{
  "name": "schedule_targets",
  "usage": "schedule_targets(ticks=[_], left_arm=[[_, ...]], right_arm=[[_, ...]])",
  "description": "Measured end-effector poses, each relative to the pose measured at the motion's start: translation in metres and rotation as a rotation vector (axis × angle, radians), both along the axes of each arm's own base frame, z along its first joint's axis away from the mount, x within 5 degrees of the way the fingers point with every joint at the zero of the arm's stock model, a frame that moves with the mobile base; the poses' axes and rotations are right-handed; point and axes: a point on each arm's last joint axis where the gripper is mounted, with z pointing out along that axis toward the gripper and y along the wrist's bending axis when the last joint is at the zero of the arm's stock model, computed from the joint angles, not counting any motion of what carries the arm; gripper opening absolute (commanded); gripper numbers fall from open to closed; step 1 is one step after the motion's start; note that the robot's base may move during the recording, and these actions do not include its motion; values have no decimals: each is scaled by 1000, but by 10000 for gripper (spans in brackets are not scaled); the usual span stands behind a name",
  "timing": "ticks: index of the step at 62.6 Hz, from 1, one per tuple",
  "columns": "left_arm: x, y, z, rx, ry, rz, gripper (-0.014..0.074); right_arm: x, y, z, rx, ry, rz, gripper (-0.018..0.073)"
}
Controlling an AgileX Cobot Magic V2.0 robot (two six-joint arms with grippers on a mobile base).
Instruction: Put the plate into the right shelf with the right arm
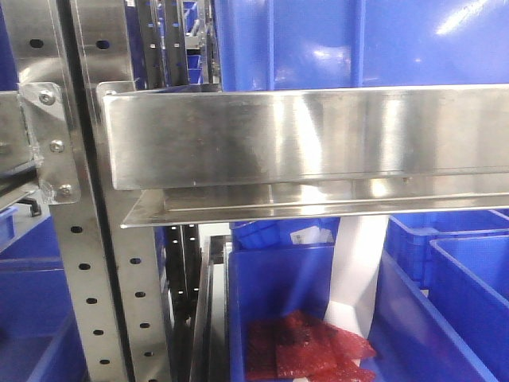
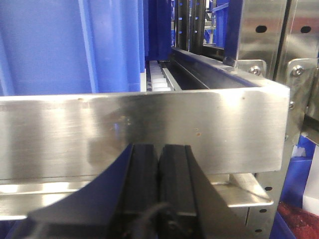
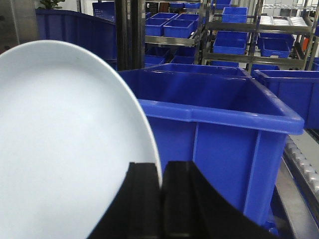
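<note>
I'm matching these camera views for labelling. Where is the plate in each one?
Front view: no plate identifiable.
Left wrist view: not in it.
Right wrist view: the plate fills the left side, with its right edge pinched in the right gripper at bottom centre.
Shared landmark: blue bins, which show in all three views.
</note>
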Motion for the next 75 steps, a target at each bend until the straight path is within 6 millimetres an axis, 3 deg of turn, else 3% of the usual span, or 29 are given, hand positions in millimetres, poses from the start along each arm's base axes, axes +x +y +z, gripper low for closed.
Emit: schedule_targets(ticks=[9,15,27,38,45,62,75], left_arm=[[0,0,0,0,0,0,-47],[0,0,0,0,1,0,-47],[0,0,0,0,1,0,-47],[0,0,0,0,1,0,-47],[0,0,0,0,1,0,-47],[0,0,0,0,1,0,-47],[0,0,0,0,1,0,-47]], right_arm=[[0,0,1,4,-9,3,55],[0,1,13,17,-36,8,55],[13,8,78,48,-87,5,55],[59,30,144,40,-54,-19,55],[95,46,166,-2,6,-56,55],[177,68,171,-101,145,-186,55],[235,62,145,-146,229,-292,55]])
